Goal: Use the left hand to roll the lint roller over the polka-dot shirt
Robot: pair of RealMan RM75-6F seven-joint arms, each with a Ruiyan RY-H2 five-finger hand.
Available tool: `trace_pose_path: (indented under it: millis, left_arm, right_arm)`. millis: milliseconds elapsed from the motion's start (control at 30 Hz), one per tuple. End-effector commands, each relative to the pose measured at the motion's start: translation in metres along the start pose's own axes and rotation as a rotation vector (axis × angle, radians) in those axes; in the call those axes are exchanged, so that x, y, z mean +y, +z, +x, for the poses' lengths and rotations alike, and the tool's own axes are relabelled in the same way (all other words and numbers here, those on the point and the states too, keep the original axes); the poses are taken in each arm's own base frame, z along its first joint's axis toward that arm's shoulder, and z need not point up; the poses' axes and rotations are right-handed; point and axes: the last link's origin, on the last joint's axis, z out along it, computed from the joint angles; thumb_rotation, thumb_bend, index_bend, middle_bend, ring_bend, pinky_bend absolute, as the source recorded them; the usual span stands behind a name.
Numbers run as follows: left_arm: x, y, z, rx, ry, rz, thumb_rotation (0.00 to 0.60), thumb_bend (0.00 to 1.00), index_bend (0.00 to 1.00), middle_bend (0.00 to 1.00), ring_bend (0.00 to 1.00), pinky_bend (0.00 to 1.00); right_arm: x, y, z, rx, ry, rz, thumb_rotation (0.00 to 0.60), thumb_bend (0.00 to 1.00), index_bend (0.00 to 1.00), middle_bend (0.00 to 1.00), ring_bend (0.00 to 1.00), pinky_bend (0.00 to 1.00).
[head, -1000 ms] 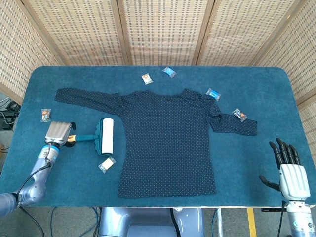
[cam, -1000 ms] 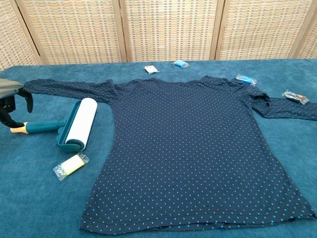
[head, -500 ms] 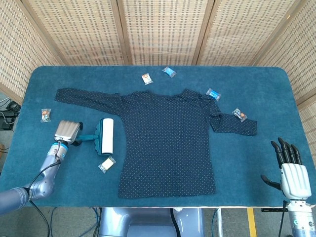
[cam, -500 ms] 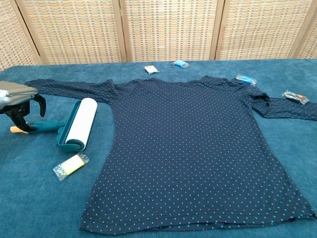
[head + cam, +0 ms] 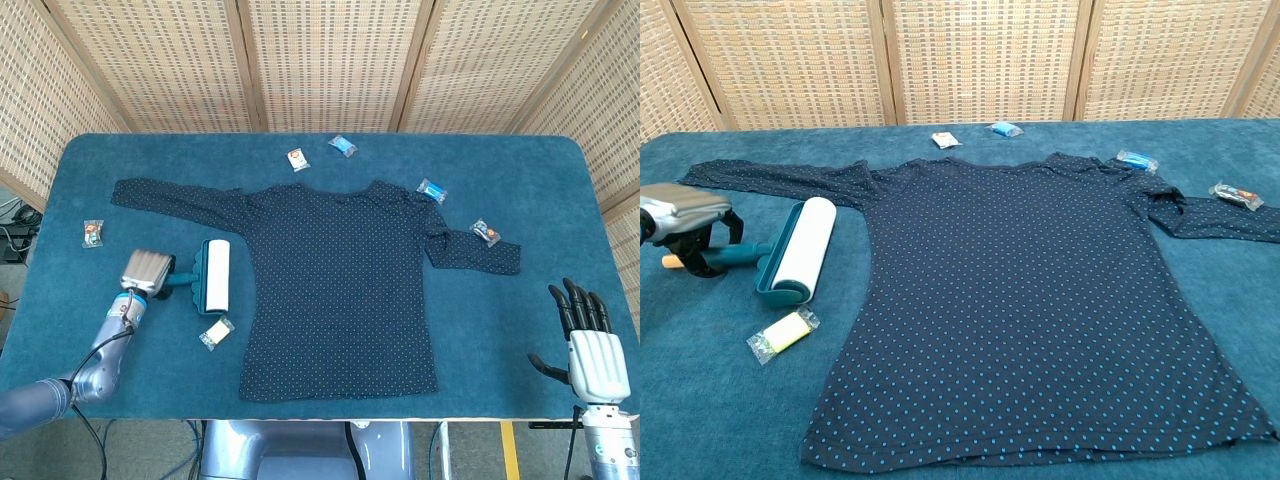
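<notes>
Sliding rightward along the handle since a second ago, the left hand [image 5: 685,222] now sits over the teal grip of the lint roller [image 5: 798,248], fingers curled down around it; whether the grip has closed, I cannot tell. Its roller lies on the desk [image 5: 330,410] just beside the polka-dot shirt [image 5: 340,285], spread flat for rolling. Far off, the right hand [image 5: 585,340] rests with fingers spread, holding nothing. No containers appear.
</notes>
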Motion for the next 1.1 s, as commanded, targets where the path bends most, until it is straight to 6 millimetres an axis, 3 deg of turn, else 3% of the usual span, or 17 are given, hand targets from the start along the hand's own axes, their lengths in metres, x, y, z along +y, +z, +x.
trace_pose_path:
  millis: [33,133,367,467,733,1100]
  left_arm:
    - [0.001,0.0,-0.001,0.025,0.039,0.003,0.6,0.72,0.69,0.93,0.81,0.72]
    - [0.002,-0.002,-0.002,0.043,0.05,0.007,0.6,0.79,0.81,0.93,0.81,0.72]
    - [0.001,-0.006,0.005,0.07,0.084,0.007,0.6,0.81,0.84,0.93,0.81,0.72]
    - [-0.002,-0.009,0.02,0.103,0.113,0.005,0.6,0.82,0.85,0.93,0.81,0.72]
    - [-0.005,-0.027,0.081,0.07,0.188,-0.005,0.6,0.82,0.86,0.93,0.81,0.72]
    - [0.033,-0.032,0.137,-0.021,0.244,0.022,0.6,0.83,0.87,0.93,0.81,0.72]
  right_arm:
    - [0.0,0.0,0.001,0.004,0.003,0.001,0.6,0.13,0.0,0.0,0.0,0.0]
    - [0.0,0.0,0.002,0.008,0.008,0.003,0.6,0.13,0.0,0.0,0.0,0.0]
    - [0.0,-0.001,0.005,0.017,0.017,0.007,0.6,0.13,0.0,0.0,0.0,0.0]
    - [0.0,-0.001,0.005,0.017,0.02,0.005,0.6,0.13,0.0,0.0,0.0,0.0]
    - [0.001,-0.001,0.006,0.009,0.026,0.002,0.6,0.13,0.0,0.0,0.0,0.0]
    - [0.006,0.001,0.004,-0.014,0.054,-0.013,0.6,0.13,0.0,0.0,0.0,0.0]
